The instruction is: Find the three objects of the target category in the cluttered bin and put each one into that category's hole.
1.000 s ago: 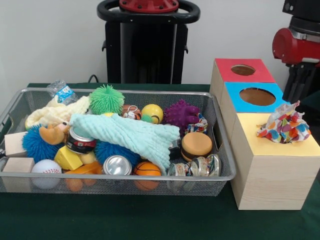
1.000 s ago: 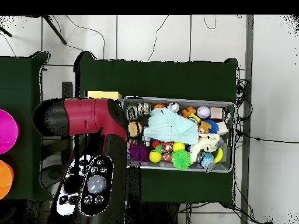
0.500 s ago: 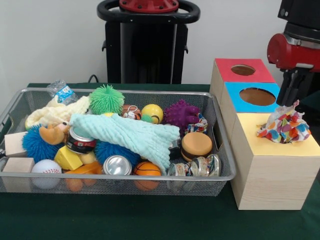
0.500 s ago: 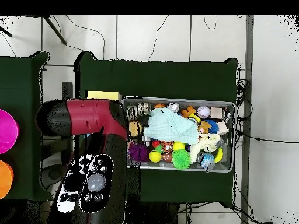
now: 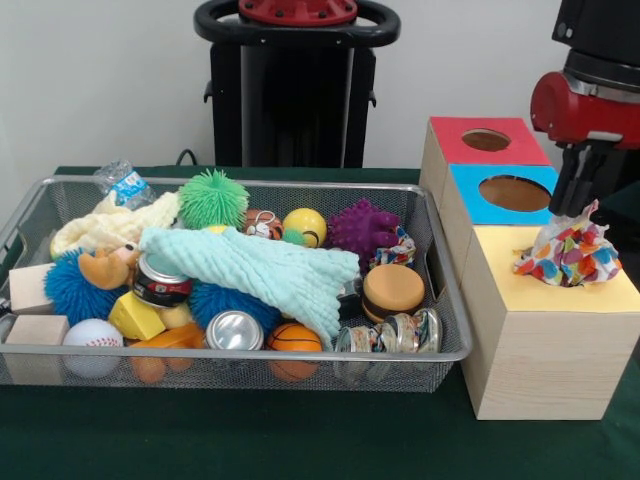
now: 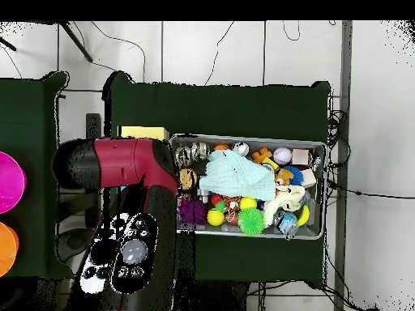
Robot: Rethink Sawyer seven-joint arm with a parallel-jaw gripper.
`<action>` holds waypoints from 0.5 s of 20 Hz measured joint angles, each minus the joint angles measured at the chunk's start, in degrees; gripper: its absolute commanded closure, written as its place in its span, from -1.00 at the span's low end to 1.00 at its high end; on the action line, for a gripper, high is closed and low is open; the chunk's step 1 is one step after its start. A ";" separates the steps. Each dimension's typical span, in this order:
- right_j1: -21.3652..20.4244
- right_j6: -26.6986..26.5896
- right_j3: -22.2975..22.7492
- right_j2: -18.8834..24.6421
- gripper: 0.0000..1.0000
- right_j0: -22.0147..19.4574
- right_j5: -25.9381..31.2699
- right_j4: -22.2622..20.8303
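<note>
One polka-dot cloth lies bunched on the yellow top of the pale wooden box and hides its hole. A second polka-dot piece shows in the wire mesh bin, between the purple spiky ball and the toy burger. I see no third piece. My gripper hangs from the red arm just above and behind the cloth on the box; it is closed. In the overhead view the arm covers the boxes and the gripper beside the bin.
A large mint-green cloth lies over the bin's middle, a cream knitted cloth at its back left, amid balls, cans and wooden blocks. The blue-topped box and the red-topped box stand behind the yellow one. The black pedestal stands behind the table.
The arm has moved left and slightly down, bringing the gripper close over the polka-dot cloth on the yellow box. The cloth and the bin's contents have not moved.
</note>
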 measured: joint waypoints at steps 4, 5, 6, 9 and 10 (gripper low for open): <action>0.18 0.25 -0.02 -0.01 1.00 0.17 -0.26 0.06; 0.28 0.33 -0.03 -0.05 1.00 0.29 -0.33 0.06; 0.37 0.37 -0.03 -0.08 1.00 0.38 -0.37 0.06; 1.06 0.38 -0.12 -0.19 1.00 0.78 -0.60 0.06; 1.28 0.38 -0.17 -0.18 1.00 0.85 -0.78 0.06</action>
